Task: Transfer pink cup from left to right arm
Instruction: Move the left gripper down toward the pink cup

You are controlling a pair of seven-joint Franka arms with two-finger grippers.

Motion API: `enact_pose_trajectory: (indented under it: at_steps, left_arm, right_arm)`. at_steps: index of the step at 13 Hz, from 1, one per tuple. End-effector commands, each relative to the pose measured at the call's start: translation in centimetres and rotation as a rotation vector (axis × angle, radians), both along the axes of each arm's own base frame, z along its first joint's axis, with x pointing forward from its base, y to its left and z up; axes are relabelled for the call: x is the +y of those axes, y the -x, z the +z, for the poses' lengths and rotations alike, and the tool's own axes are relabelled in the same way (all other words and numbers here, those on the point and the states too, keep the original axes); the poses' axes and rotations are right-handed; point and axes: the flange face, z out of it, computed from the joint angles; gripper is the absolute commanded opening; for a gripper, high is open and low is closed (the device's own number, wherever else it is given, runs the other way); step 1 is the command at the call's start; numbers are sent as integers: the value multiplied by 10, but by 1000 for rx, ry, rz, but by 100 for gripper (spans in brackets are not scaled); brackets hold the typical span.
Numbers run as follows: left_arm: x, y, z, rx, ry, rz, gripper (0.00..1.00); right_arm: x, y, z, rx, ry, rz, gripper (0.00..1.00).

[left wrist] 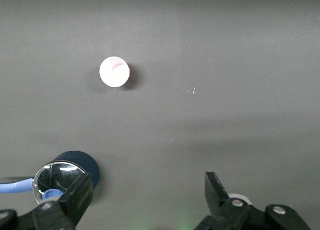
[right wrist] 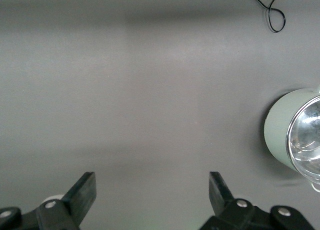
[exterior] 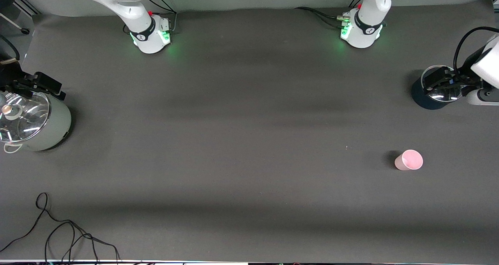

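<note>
The pink cup (exterior: 408,160) stands alone on the dark table mat toward the left arm's end, its mouth up. It also shows in the left wrist view (left wrist: 114,71), apart from the fingers. My left gripper (exterior: 442,82) hangs open and empty over a dark blue pot (exterior: 429,97); the cup is nearer to the front camera than that pot. In its wrist view the left gripper (left wrist: 149,192) has its jaws wide apart. My right gripper (exterior: 41,85) is open and empty at the right arm's end, over a pale green pot (exterior: 46,128); its own view shows the right gripper (right wrist: 151,190) over bare mat.
The dark blue pot (left wrist: 75,165) and the pale green pot (right wrist: 285,135) both have glass lids. A loose black cable (exterior: 58,230) lies near the table's front edge at the right arm's end, and it shows in the right wrist view (right wrist: 270,9).
</note>
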Motion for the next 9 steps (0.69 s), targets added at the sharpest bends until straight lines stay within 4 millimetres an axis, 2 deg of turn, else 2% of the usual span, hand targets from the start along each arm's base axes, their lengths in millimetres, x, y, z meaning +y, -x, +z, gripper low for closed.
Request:
enact_pose_trajectory:
  at_steps: [1,3,5,9]
  left_arm:
    - [9,-6,4,-26,-15,-16,100]
    - [27,-13,4,-33,-8,-149,100]
    - [67,-26,-2,-41,16,-279,100]
    - [125,-40,-30,-49,113,-384,100]
  right_arm:
    - [1,-1,5,5,-16,-21,100]
    - [1,-1,5,5,-16,-23,100]
    - [1,-1,5,5,-16,-23,100]
    - [0,-1,5,5,-16,-24,100]
